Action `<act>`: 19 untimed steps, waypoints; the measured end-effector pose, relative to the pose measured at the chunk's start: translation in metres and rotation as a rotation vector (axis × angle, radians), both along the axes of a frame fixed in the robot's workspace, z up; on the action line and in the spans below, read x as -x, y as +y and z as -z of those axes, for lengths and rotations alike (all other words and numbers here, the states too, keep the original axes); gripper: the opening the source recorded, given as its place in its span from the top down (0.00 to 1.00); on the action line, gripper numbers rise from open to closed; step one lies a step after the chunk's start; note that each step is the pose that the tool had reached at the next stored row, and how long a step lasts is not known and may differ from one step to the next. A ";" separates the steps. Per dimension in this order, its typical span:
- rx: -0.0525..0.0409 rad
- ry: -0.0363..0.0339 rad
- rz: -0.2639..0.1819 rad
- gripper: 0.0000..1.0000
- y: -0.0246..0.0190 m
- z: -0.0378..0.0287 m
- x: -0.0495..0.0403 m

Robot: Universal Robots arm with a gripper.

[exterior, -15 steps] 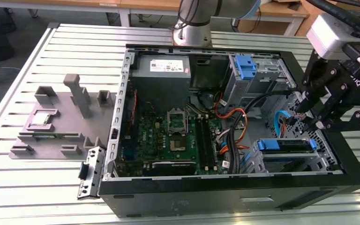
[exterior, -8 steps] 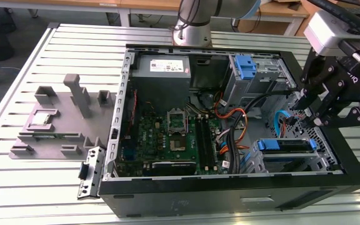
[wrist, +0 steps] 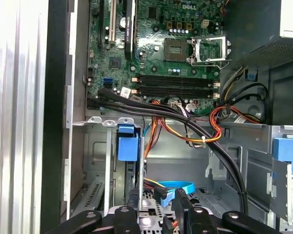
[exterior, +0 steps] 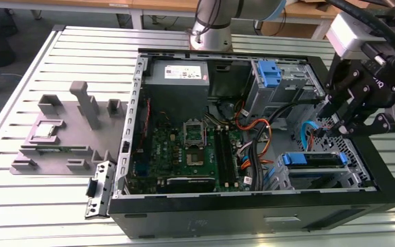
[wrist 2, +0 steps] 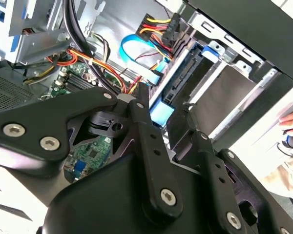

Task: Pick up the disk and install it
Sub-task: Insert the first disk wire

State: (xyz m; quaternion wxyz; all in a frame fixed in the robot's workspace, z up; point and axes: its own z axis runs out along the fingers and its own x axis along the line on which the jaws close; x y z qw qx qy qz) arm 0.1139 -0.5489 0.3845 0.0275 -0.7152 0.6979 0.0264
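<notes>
1. Outside the case, toward the exterior view's left, lies a grey moulded tray. I take its shaped recesses to be nests that keep parts from sliding. One holds a small square silver chip.
2. On the case's floor lies the green motherboard, flat and studded with slots.
3. At the case's far wall stands a blue plastic latch.
4. The disk sits on edge in the bare-metal bay at the case's near corner, toward the exterior view's right. Blue carrier tabs show at both ends, and I judge it seated.
5. My gripper hangs just above the disk, its black fingers spread and holding nothing.
</notes>
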 end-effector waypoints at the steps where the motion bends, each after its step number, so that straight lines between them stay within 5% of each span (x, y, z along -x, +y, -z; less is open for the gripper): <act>1: 0.0000 0.0000 0.000 0.58 0.0009 0.0018 0.0000; 12: 0.0002 0.0000 0.001 0.58 0.0057 0.0209 0.0000; 19: 0.0001 0.0000 0.001 0.58 0.0059 0.0221 0.0000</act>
